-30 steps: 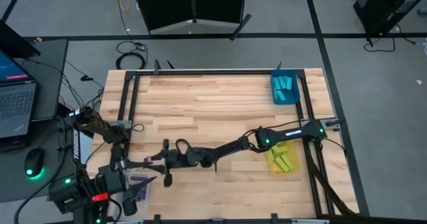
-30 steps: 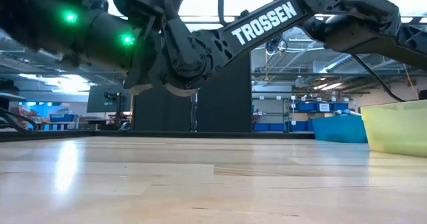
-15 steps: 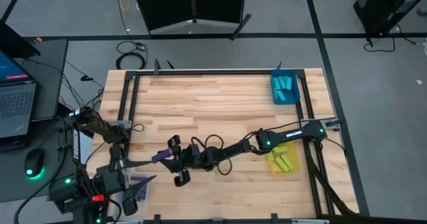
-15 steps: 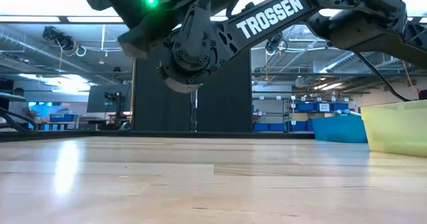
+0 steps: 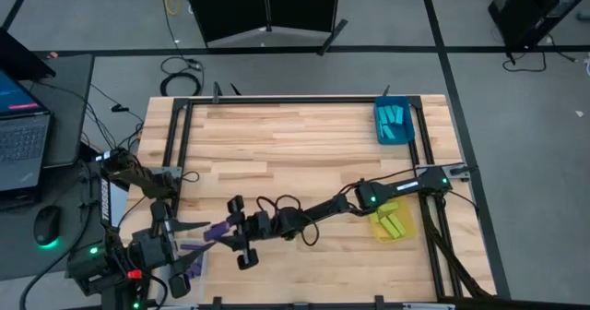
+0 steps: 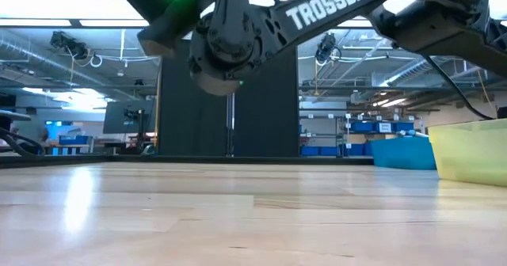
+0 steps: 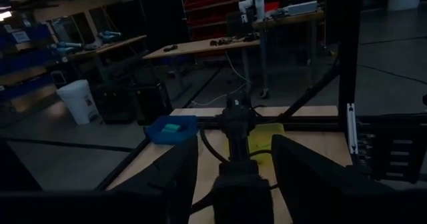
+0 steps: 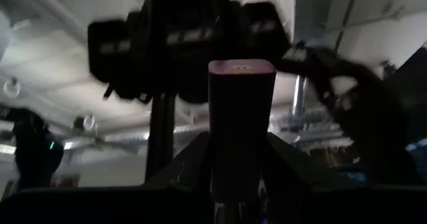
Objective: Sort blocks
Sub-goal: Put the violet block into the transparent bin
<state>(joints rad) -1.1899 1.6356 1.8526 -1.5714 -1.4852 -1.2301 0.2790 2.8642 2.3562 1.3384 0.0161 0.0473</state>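
the right gripper pinches a purple block, its long axis running out past the fingertips toward the left gripper, whose fingers sit spread just beside.

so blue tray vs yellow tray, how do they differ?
Colour: the blue tray is blue, the yellow tray yellow-green. Place: the blue tray sits at the table's far right corner, the yellow tray nearer along the same right edge, partly under the right arm. Contents: the blue tray holds cyan blocks, the yellow tray yellow-green blocks. Both are small rectangular trays.
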